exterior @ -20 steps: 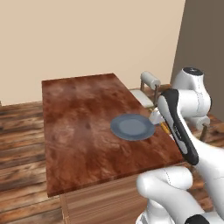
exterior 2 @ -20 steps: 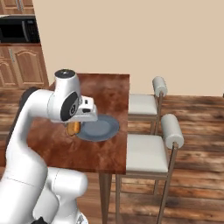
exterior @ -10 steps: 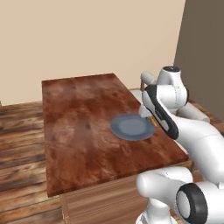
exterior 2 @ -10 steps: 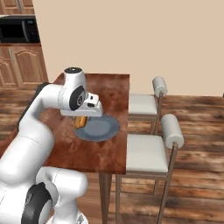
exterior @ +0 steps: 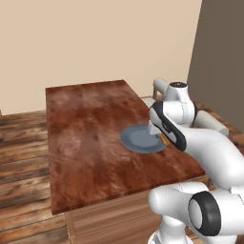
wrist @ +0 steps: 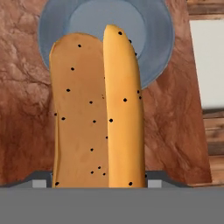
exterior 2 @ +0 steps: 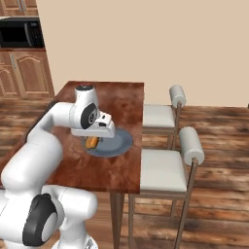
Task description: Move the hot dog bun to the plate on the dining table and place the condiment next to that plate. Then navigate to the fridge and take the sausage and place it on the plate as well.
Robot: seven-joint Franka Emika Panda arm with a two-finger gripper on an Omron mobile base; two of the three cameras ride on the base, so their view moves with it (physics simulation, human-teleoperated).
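hot dog bun point(wrist: 96, 109) in jaws, above plate point(wrist: 151, 26)

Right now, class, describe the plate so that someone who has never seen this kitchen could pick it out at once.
Start at the long reddish-brown dining table against the beige wall. Near its edge beside the two white-cushioned stools lies the plate, round, flat and blue-grey. The gripper holds the tan hot dog bun over it, and nothing else on the tabletop shares its blue-grey colour.

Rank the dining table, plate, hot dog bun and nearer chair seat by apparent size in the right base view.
1. dining table
2. nearer chair seat, though it is nearer the camera
3. plate
4. hot dog bun, partly hidden by the gripper
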